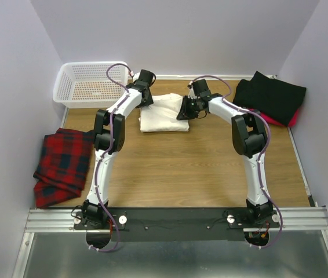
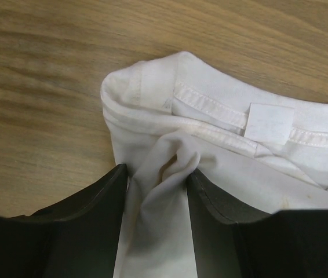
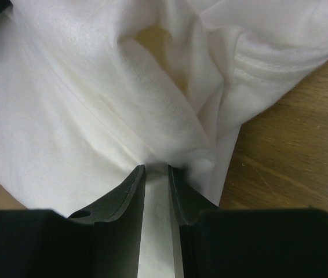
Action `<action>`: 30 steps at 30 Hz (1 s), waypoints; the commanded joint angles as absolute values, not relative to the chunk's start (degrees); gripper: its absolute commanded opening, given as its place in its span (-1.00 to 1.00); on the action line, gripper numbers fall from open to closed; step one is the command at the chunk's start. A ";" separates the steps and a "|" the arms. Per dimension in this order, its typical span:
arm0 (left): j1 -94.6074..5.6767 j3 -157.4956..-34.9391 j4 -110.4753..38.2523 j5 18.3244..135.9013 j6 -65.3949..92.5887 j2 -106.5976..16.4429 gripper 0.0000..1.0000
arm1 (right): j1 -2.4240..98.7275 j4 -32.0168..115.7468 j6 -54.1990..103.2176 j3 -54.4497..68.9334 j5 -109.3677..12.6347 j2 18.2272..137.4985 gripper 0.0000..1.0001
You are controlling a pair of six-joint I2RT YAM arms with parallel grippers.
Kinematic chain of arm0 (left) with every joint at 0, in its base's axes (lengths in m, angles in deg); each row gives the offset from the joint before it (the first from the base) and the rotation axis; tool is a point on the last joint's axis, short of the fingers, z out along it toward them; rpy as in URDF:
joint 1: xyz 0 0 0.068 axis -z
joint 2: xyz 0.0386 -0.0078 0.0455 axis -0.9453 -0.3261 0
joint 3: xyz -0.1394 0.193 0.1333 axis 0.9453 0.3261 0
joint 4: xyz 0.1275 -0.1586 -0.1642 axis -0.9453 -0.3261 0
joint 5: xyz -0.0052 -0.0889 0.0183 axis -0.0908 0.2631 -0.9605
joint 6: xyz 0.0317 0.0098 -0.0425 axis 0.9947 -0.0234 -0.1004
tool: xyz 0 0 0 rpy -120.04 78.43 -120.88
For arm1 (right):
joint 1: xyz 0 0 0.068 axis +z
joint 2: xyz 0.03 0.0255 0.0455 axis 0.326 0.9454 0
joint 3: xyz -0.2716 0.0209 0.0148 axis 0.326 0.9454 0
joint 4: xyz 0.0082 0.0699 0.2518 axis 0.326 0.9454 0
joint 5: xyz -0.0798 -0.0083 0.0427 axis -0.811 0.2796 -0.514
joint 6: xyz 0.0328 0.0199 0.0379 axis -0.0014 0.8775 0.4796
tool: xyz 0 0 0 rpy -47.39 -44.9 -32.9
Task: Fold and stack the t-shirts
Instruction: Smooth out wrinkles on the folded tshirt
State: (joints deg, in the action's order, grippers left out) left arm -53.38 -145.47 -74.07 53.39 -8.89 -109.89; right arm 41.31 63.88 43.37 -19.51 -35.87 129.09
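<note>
The cream-white t-shirt (image 1: 163, 119) lies folded into a rectangle at the back middle of the table. My left gripper (image 1: 146, 95) is at its far left corner, near the collar. In the left wrist view a bunched fold of the white cloth (image 2: 164, 145) sits between the part-open jaws of the left gripper (image 2: 157, 171). My right gripper (image 1: 182, 109) is at the shirt's right edge. In the right wrist view the right gripper (image 3: 156, 169) has its narrow jaws closed on a ridge of the white cloth (image 3: 94, 104). The black t-shirt (image 1: 271, 95) lies folded at the back right on the red t-shirt (image 1: 279, 120).
A white plastic basket (image 1: 91, 84) stands at the back left corner. A red and black plaid cloth (image 1: 62, 159) lies at the table's left edge. Purple walls close in the left, back and right sides. The wooden table (image 1: 175, 168) shows bare between the arms.
</note>
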 commanded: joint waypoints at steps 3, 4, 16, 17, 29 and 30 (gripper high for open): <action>-54.62 -139.65 -74.44 49.43 -8.58 -104.35 0.07 | 41.44 68.08 41.25 -18.37 -41.23 127.04 -0.38; -54.62 -138.58 -72.51 50.12 -8.14 -103.01 0.07 | 41.44 67.99 41.16 -18.81 -41.85 126.34 -0.38; -54.44 -126.19 -66.87 60.06 -2.60 -87.19 0.07 | 41.35 68.51 39.58 -19.25 -51.70 116.84 0.34; -54.35 -124.96 -66.61 61.54 -2.51 -86.49 0.07 | 41.26 68.78 38.80 -19.34 -51.53 117.19 0.44; -52.16 -104.12 -60.45 70.87 -2.25 -76.02 0.07 | 35.29 68.87 33.69 -26.54 -36.77 126.50 0.87; -51.81 -103.51 -60.36 70.96 -2.25 -75.84 0.07 | 34.94 68.87 33.52 -27.16 -35.89 127.29 0.87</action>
State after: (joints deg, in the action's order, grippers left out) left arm -53.56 -106.96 -62.66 67.18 -2.83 -79.99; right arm 37.81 67.90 35.67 -22.86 -43.45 123.24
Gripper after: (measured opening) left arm 0.534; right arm 0.934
